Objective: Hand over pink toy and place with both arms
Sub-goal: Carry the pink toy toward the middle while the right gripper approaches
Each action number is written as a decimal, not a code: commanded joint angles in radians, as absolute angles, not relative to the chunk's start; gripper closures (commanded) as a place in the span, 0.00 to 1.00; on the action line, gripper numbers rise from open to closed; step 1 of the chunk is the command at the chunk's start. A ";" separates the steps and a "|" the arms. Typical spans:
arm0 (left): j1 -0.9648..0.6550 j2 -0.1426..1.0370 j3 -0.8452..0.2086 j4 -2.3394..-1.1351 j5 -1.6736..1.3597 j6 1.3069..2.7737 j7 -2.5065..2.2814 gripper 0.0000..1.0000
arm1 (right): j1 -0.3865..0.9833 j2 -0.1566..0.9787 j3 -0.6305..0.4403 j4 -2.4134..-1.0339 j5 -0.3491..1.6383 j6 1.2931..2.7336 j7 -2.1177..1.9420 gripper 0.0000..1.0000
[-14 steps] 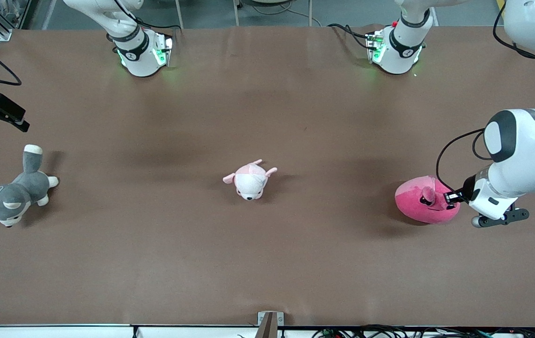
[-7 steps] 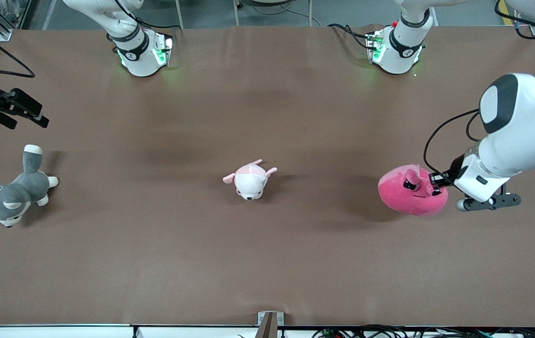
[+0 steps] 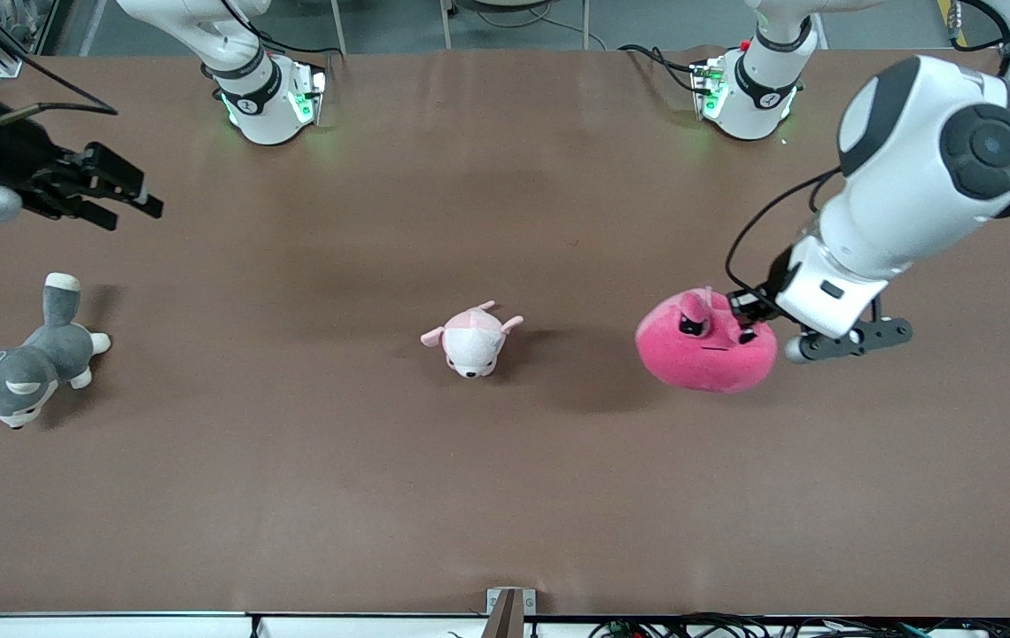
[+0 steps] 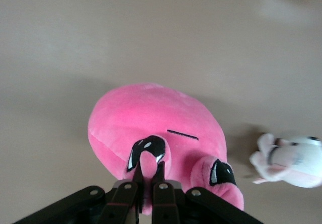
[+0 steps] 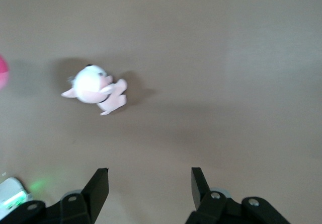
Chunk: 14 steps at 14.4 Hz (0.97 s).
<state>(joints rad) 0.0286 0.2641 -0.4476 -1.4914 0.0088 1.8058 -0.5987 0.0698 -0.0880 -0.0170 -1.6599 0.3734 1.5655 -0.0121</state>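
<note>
The pink toy [image 3: 705,345] is a round hot-pink plush with dark angry eyes. It hangs in the air over the table toward the left arm's end. My left gripper [image 3: 742,312] is shut on one of its small ears. In the left wrist view the toy [image 4: 156,133] fills the middle and my left gripper [image 4: 149,171] pinches the ear beside a dark eye. My right gripper [image 3: 120,202] is open and empty, up in the air over the right arm's end of the table. In the right wrist view my right gripper [image 5: 150,181] shows spread jaws over bare table.
A small pale pink-and-white plush [image 3: 471,338] lies in the middle of the brown table [image 3: 505,496]; it also shows in the right wrist view [image 5: 94,89] and the left wrist view [image 4: 292,160]. A grey-and-white plush dog [image 3: 24,360] lies at the right arm's end.
My left gripper has lifted the pink toy off the table and carried it toward the table's middle. My right gripper has moved in from the table's end toward the middle.
</note>
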 commanded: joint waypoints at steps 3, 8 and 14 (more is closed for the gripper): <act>0.032 0.279 -0.593 -1.413 -0.002 1.781 -0.812 0.99 | 0.175 -0.087 -0.023 -1.663 0.550 1.574 0.005 0.28; -0.060 0.334 -0.652 -1.310 0.002 1.796 -1.031 1.00 | 0.267 -0.026 -0.021 -1.663 0.690 1.684 0.051 0.29; -0.159 0.363 -0.652 -1.310 0.000 1.900 -1.132 1.00 | 0.344 0.008 -0.023 -1.660 0.762 1.787 0.162 0.30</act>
<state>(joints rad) -0.1259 0.3356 -0.6498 -1.3434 0.0076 1.8773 -1.0933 0.3186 0.0151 -0.0115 -1.6613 0.7274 1.7669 0.1053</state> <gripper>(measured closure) 0.912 0.300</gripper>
